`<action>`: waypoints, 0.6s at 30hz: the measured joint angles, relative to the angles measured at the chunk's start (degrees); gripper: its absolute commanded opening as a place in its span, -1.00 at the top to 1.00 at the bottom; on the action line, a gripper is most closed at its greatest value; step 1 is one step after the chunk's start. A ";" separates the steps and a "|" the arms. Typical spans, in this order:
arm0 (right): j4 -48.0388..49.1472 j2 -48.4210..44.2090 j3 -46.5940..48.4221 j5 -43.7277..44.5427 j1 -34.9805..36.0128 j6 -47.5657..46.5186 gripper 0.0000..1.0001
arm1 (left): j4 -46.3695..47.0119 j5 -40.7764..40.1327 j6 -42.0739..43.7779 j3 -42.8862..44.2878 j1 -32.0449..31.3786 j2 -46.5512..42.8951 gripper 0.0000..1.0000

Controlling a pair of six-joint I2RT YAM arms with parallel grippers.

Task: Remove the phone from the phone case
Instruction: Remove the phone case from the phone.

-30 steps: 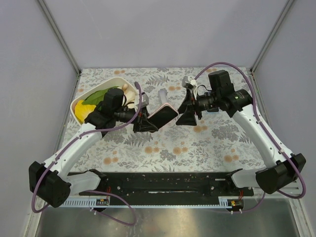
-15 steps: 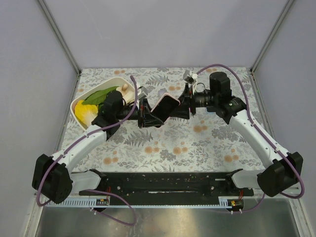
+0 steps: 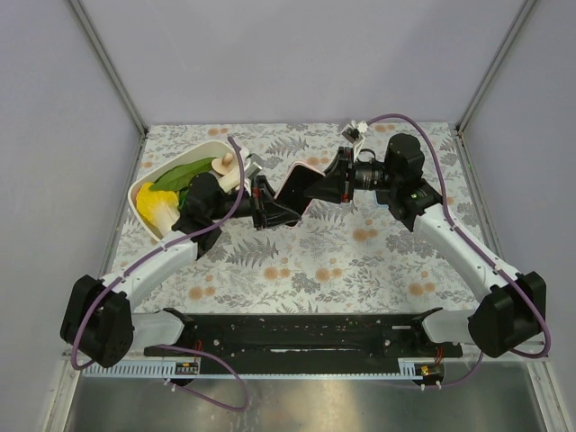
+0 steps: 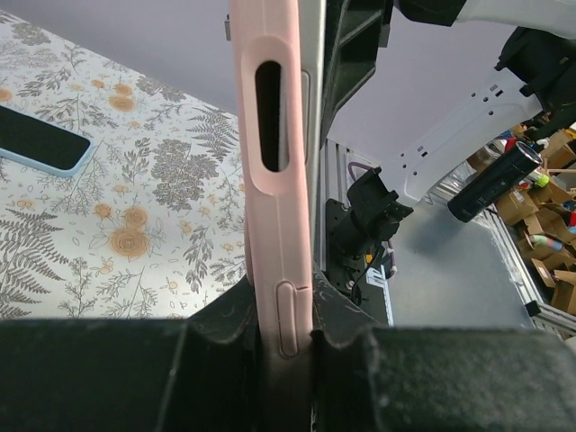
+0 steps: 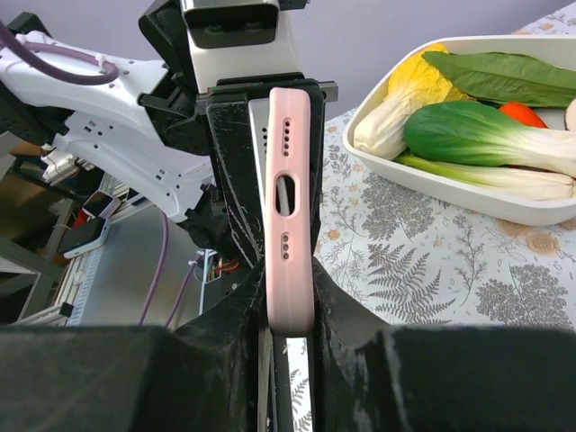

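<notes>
A white tray (image 3: 209,142) of vegetables is sitting at the bench's (image 3: 360,261) left. Just right of it, the left jaws are clamping 1 end of the pink phone case (image 4: 274,234), phone (image 4: 315,54) inside, lifted above the bench's middle. The right jaws are pinching its other end.

Pink phone case (image 4: 274,180) edge-on, upright, dead centre. Left gripper (image 4: 286,315) clamped on its lower end, black fingers (image 4: 216,346) pressing both faces. Long slot cutout in case side, button bump below. Silver phone (image 4: 317,135) edge showing along case's right. Right gripper's black finger (image 4: 354,54) against upper part. Second phone in blue case (image 4: 40,139) flat on floral table (image 4: 135,207), far left.
</notes>
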 measured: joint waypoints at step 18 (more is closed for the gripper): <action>-8.41 0.85 2.23 -4.70 -0.02 -4.66 1.00 | -7.34 0.35 7.32 -0.11 -0.55 -0.17 -0.40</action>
